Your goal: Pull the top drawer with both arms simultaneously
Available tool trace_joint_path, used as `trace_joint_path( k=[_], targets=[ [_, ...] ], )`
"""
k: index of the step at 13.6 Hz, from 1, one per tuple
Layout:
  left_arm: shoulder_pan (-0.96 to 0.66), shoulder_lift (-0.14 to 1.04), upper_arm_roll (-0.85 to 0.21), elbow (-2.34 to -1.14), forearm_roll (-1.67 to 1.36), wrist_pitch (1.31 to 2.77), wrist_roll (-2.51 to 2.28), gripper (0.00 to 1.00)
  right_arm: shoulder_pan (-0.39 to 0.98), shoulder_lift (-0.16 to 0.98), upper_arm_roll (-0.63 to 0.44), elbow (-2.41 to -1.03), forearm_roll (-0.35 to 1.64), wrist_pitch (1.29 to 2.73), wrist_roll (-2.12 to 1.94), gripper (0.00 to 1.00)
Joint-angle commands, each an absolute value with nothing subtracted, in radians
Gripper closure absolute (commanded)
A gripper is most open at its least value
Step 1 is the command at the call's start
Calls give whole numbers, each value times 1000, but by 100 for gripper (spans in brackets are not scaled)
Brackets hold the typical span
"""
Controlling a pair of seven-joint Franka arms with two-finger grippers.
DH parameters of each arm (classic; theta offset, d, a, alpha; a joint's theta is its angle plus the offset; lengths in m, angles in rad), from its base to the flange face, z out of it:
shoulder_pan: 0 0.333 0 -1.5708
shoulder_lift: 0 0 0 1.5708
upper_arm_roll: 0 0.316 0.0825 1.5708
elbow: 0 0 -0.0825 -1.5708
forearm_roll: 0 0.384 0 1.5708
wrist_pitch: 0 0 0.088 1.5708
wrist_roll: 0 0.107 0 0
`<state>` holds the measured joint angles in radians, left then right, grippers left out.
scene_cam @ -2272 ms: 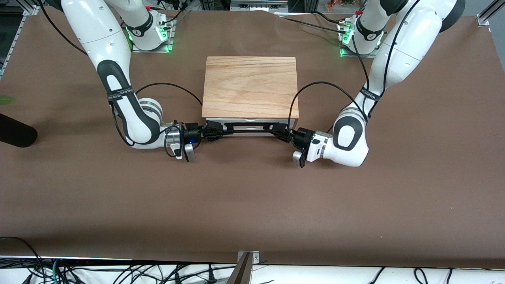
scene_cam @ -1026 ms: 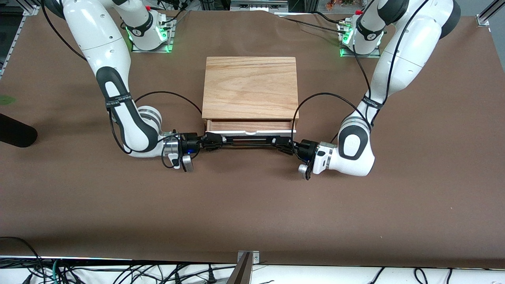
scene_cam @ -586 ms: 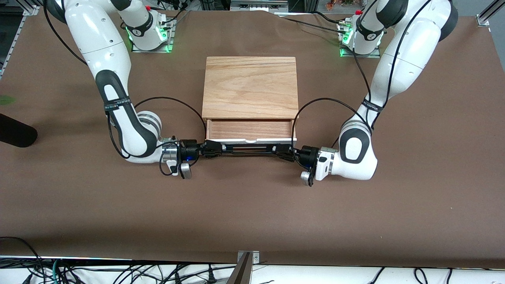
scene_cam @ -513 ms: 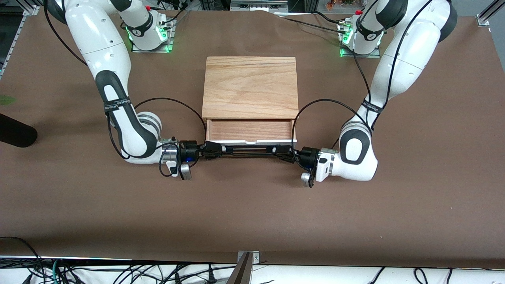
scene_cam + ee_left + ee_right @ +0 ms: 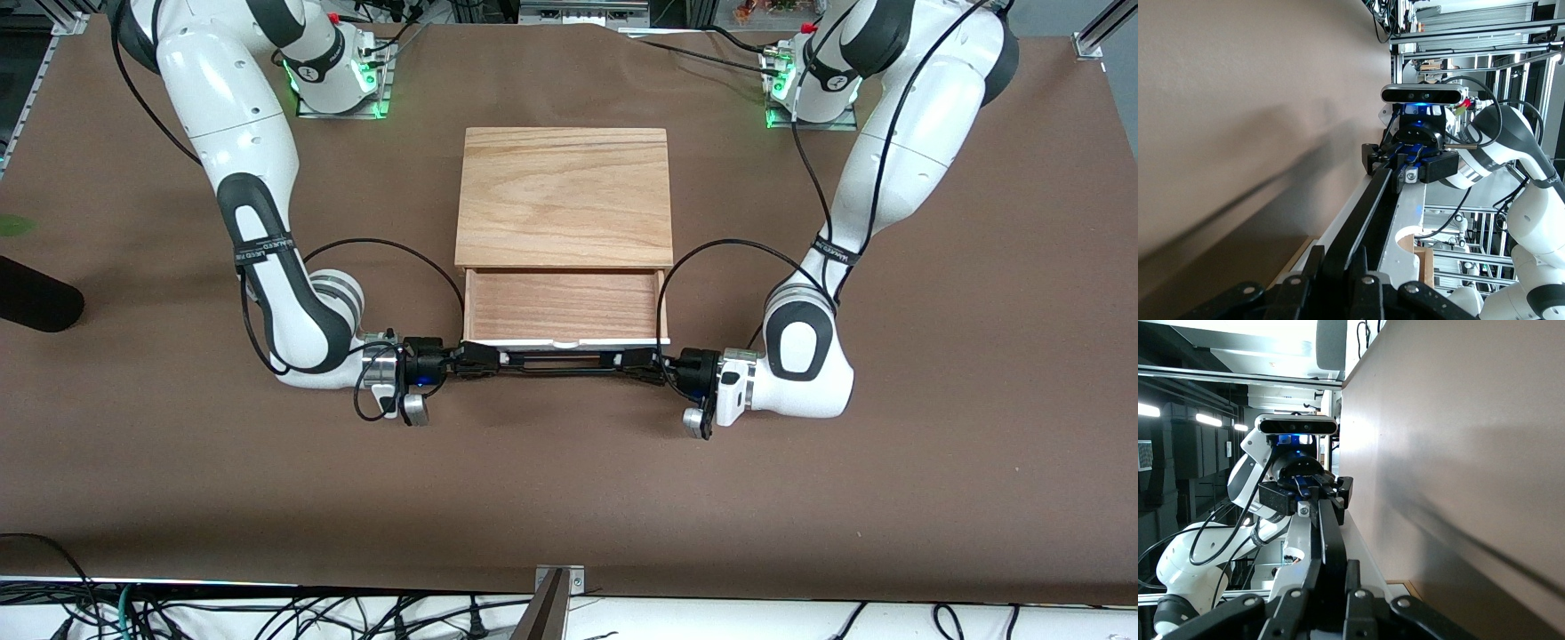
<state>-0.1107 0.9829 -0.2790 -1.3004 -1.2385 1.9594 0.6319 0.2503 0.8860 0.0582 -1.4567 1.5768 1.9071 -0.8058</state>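
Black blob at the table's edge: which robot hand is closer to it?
Right. The right hand grips the drawer handle at the end toward the black blob; the left hand grips the handle's end farther from it.

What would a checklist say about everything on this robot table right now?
Surface: brown table cover, flat, bare around the cabinet.
Job's things: top drawer pulled well out of the wooden cabinet; its reddish-tan tray looks empty; black handle on its white front.
Clutter: a black cylinder seen at the cover's edge.
Grippers: right gripper shut on the handle at the right arm's end; left gripper shut on it at the left arm's end.
Cables: black cables loop from each wrist; more tangled below the table's near edge.
Surroundings: green-lit arm bases, metal framing past the table.
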Motion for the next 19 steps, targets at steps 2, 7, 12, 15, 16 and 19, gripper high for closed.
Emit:
trace_joint_path(
  k=[2,7,12,15,16,19],
  targets=[
    [-138,1037,-265,-1259,-1224,2008,621,76,229,897,69,-1379,1592,1919,-775,94],
    [-138,1035,-267,-1261,-1224,2040,626,67,230,907,71,-1344,1592,1947,-767,94],
    [-138,1034,-267,-1261,-1226,2040,626,52,233,917,71,-1301,1591,1959,-704,94],
    [-138,1034,-267,-1262,-1227,2040,626,52,235,917,71,-1301,1591,1959,-701,94],
    [-138,1034,-268,-1262,-1227,2040,624,52,236,916,71,-1301,1591,1959,-701,94],
    [-138,1032,-268,-1262,-1227,2040,626,41,236,916,71,-1302,1589,1959,-701,94]
  ],
)
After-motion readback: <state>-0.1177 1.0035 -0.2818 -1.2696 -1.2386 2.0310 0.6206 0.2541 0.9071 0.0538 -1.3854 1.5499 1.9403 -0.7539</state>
